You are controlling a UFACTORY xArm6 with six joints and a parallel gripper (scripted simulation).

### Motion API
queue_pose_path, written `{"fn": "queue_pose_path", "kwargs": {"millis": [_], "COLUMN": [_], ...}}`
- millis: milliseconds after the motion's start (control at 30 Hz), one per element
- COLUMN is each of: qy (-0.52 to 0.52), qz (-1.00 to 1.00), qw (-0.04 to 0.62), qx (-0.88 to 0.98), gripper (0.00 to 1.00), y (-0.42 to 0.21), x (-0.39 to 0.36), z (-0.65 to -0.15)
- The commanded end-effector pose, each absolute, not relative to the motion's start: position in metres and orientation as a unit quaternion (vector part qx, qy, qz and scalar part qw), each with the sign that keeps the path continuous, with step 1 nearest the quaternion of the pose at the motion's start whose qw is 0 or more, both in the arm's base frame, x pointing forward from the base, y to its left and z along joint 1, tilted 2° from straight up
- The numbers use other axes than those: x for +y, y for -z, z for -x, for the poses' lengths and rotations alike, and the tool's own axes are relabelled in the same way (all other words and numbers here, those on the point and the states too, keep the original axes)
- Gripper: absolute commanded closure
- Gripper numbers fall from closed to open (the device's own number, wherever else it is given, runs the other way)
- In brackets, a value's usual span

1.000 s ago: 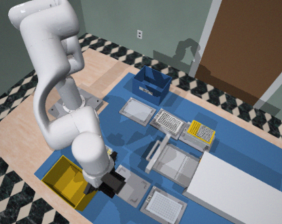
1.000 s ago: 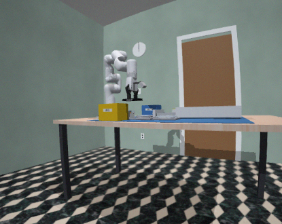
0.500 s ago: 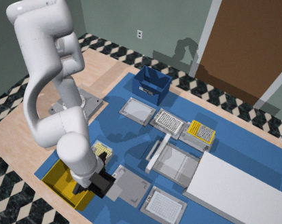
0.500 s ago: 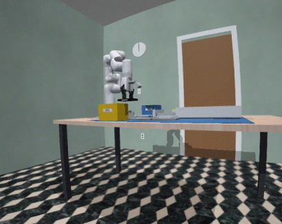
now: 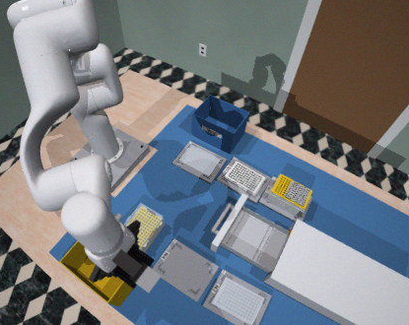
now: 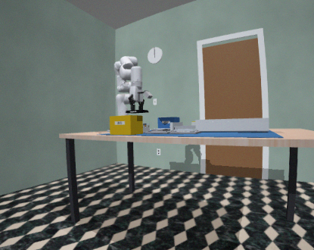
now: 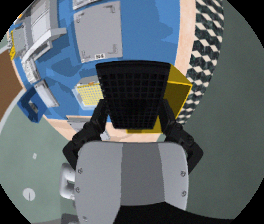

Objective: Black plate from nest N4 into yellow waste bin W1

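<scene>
Fingers of the hand (image 7: 135,137) are clamped on the two sides of the black plate (image 7: 133,92), which hangs level in the air above the yellow bin (image 5: 111,291) at the lower left of the top view. From the side view the plate (image 6: 137,111) sits a little above the bin's rim (image 6: 125,117), with open air between them. In the wrist view the plate covers most of the bin, and yellow shows past its right edge and below its bottom edge.

The bin stands at the corner of the blue mat (image 5: 357,212), close to the tabletop (image 5: 17,222) edge, with checkered floor (image 5: 17,295) just beyond. Just beside the bin, to the upper right in the top view, lies a box of yellow tips (image 5: 147,227), and right of it an empty grey nest (image 5: 184,268). The blue bin (image 5: 221,123) is well apart, at the mat's far edge.
</scene>
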State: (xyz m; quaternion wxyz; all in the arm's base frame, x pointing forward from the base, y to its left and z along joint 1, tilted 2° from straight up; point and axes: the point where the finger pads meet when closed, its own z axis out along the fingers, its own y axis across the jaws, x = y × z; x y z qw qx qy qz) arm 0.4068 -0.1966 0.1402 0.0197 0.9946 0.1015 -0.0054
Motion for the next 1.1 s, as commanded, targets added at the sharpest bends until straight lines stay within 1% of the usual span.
{"fn": "queue_pose_path", "kwargs": {"millis": [0,733,1067], "qy": [0.003,0.003,0.003], "qz": [-0.995,-0.995,-0.995], "qw": [0.021,0.021,0.021], "qx": [0.102,0.102,0.102], "gripper": [1.0,1.0,1.0], "y": [-0.142,-0.144,-0.144], "x": [-0.207,-0.246,-0.251], "z": [-0.399,-0.362,-0.358]}}
